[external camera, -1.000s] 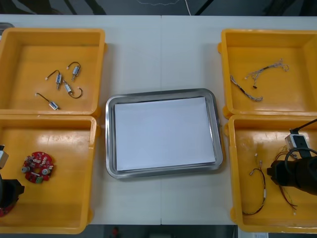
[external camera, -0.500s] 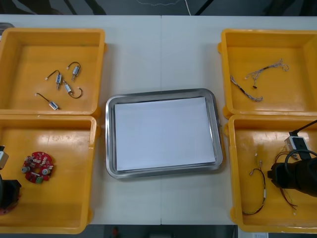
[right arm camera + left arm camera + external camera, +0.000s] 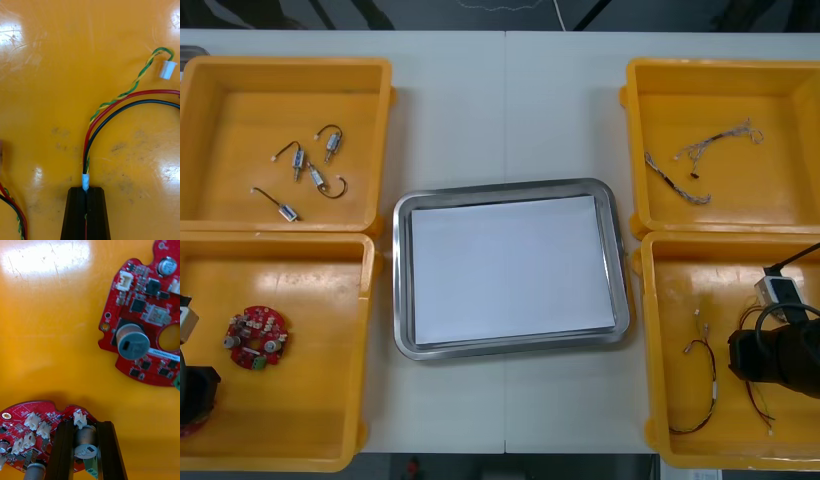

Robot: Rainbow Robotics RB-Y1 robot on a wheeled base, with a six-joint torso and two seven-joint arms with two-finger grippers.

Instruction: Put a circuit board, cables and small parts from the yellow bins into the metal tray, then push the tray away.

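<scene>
My left pincer [image 3: 85,425] grips a circuit board [image 3: 17,413] in the table's near-left bin [image 3: 280,243]. My right pincer [image 3: 87,191] pinches a cable [image 3: 112,104] in the near-right bin [image 3: 650,350]. It is best to lift straight up and clear the bin walls before crossing to the tray [image 3: 510,351].

Yellow bins [image 3: 280,70], red circuit boards [image 3: 256,338], white-lined tray [image 3: 510,270], red, black and seemingly green-yellow twisted cables [image 3: 86,150].
</scene>
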